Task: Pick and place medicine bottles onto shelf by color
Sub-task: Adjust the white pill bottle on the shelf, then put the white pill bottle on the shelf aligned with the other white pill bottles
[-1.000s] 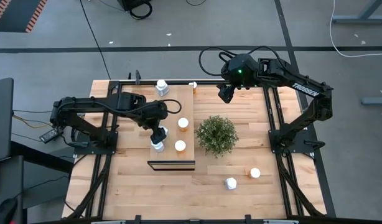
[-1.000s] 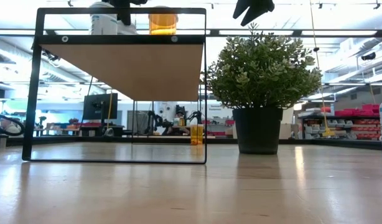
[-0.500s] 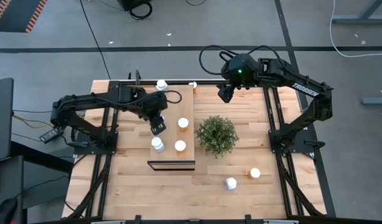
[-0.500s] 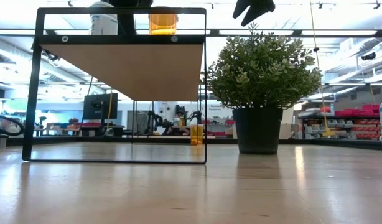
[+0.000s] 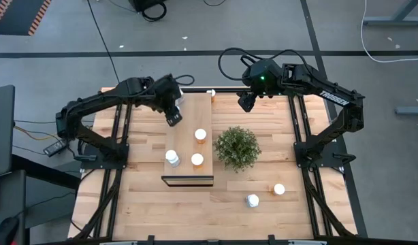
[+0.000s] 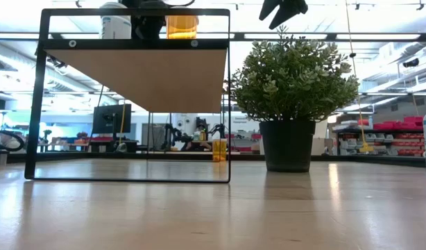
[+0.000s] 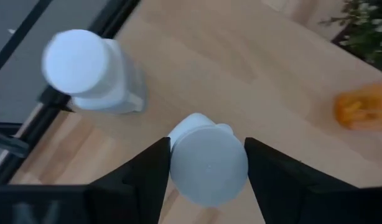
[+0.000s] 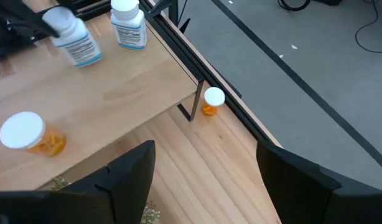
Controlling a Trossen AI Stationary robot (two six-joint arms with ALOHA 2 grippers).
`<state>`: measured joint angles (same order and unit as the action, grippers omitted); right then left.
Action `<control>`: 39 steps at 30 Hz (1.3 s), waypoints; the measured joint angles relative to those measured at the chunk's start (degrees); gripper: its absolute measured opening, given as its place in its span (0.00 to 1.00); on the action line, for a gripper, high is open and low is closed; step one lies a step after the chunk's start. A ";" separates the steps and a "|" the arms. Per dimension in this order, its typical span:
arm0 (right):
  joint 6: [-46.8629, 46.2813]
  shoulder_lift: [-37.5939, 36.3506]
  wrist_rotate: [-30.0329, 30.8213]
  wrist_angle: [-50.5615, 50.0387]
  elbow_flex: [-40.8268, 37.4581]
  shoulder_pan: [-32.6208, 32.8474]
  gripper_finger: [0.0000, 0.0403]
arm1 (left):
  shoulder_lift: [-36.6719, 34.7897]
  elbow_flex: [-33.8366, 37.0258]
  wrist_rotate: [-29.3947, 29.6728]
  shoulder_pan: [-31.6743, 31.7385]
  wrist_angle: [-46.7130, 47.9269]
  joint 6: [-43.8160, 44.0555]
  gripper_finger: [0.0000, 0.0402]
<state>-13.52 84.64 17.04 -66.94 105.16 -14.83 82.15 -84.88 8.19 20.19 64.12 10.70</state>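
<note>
The light-wood shelf (image 5: 194, 112) stands on the table left of the plant. My left gripper (image 5: 173, 118) is over the shelf's far half, shut on a white bottle (image 7: 206, 165). A second white bottle (image 7: 85, 68) stands upright just beyond it at the shelf's far end. Another white bottle (image 5: 172, 158) and two orange bottles (image 5: 201, 135) (image 5: 197, 160) stand on the shelf's near half. My right gripper (image 5: 244, 102) is open and empty, above the table's far edge to the right of the shelf. My left gripper pinches the white bottle between its two fingers (image 7: 155, 171), one on each side of the body just below the white cap (image 7: 208, 163). The fingers come from above, pointing down. The bottle leans in the right wrist view (image 8: 74, 41); whether its base touches the shelf I cannot tell.
A bushy green plant (image 5: 237, 148) in a dark pot stands right of the shelf. One orange bottle (image 8: 209, 99) stands on the table by the shelf's far right corner. An orange bottle (image 5: 279, 189) and a white one (image 5: 252, 200) stand near the table's near right.
My left gripper has moved along the shelf from its near end toward the table's far edge and closed on a white bottle there. One white bottle stays standing at the shelf's near left. My right arm has kept still.
</note>
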 joint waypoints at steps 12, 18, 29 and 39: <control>0.00 0.00 0.01 0.00 0.00 0.00 0.71 | 0.00 0.00 -3.54 2.86 -0.59 -1.51 0.53; 0.00 0.00 0.00 0.00 0.00 0.00 0.71 | 0.00 0.00 -3.54 2.86 -2.33 -1.46 0.56; -4.45 0.00 -4.67 -1.24 0.00 -0.04 0.71 | -0.47 0.00 -2.91 2.86 -3.45 0.09 0.62; -15.49 -0.41 -12.94 -18.27 0.00 3.65 0.71 | -5.21 -0.07 -3.98 0.75 -3.69 1.76 0.63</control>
<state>-29.01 84.23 4.10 -85.21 105.16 -11.18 76.94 -84.95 4.21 20.93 60.43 12.45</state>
